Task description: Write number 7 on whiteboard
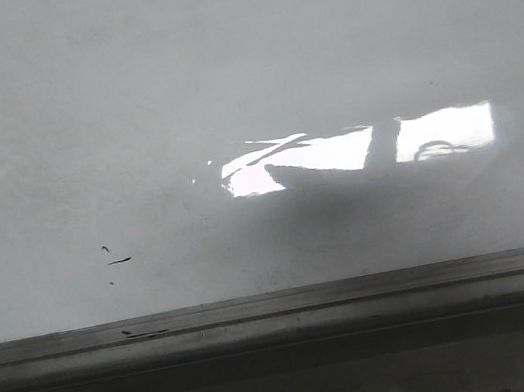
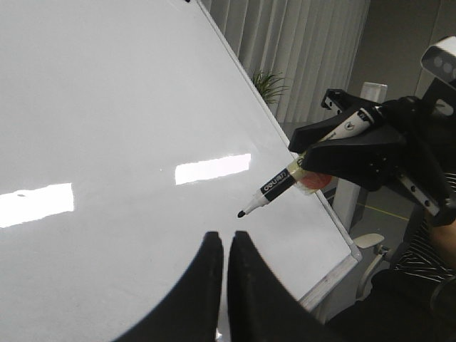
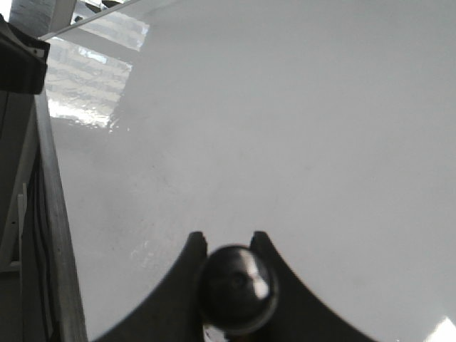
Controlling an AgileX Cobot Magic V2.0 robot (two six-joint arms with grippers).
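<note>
Whiteboard [image 1: 128, 128] fills the frame, glare right of centre, rail [image 1: 282, 306] below; right hand [image 2: 313, 167] grips a marker [image 2: 285, 184]; left hand [image 2: 225, 246] closed, empty.

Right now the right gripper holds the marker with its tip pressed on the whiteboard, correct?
Not quite: the right gripper does hold the marker, but the left wrist view shows its tip hanging just off the whiteboard, not touching.
</note>
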